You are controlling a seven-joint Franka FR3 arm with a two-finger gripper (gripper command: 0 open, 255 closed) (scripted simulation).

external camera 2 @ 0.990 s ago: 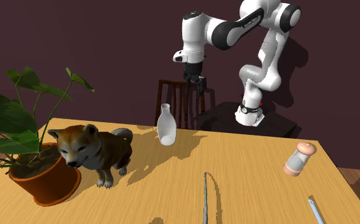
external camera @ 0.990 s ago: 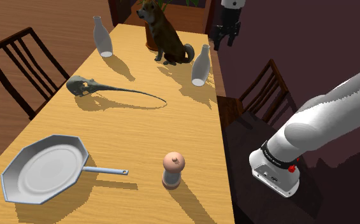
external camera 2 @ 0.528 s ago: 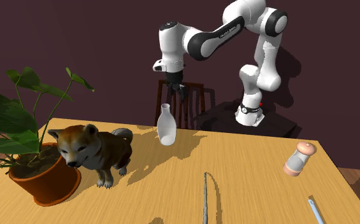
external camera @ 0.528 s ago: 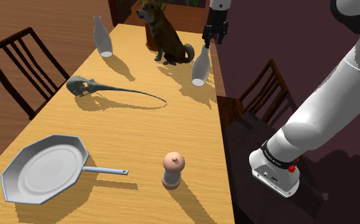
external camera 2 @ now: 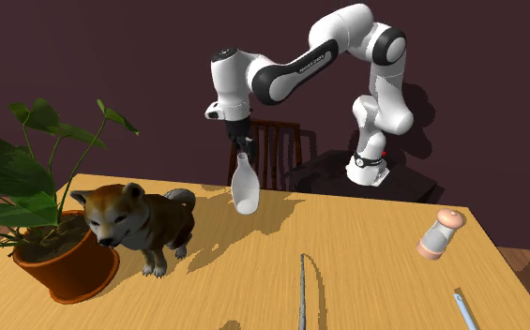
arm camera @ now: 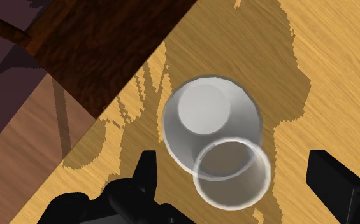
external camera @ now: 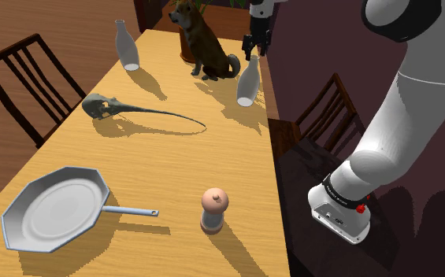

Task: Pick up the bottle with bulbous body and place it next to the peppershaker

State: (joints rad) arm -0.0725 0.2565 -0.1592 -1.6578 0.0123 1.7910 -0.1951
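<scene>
A white bottle point(external camera: 247, 81) with a narrow neck and rounded body stands upright near the table edge beside the dog point(external camera: 205, 39). It also appears in the second exterior view point(external camera 2: 245, 185) and from above in the wrist view point(arm camera: 204, 121). My black gripper point(external camera: 252, 46) point(external camera 2: 244, 148) hangs open just above its neck. The fingers point(arm camera: 146, 178) stand wide apart either side of the bottle's mouth without touching it point(arm camera: 236, 184). The pink-topped pepper shaker point(external camera: 213, 208) point(external camera 2: 440, 233) stands at the table's near end. A second white bottle point(external camera: 126, 46) stands at the far left corner.
A brown dog figure point(external camera 2: 136, 220) and a potted plant point(external camera 2: 61, 262) stand close to the bottle. A long-beaked bird skull point(external camera: 102, 105) lies mid-table, and a grey pan point(external camera: 51, 207) near the shaker. Dark chairs point(external camera: 24, 79) point(external camera: 331, 110) flank the wooden table point(external camera: 173, 157).
The arm has swung toward the shoulder view's left and come down, bringing the gripper from beyond the table edge to just over the bottle's neck. The fingers stayed open.
</scene>
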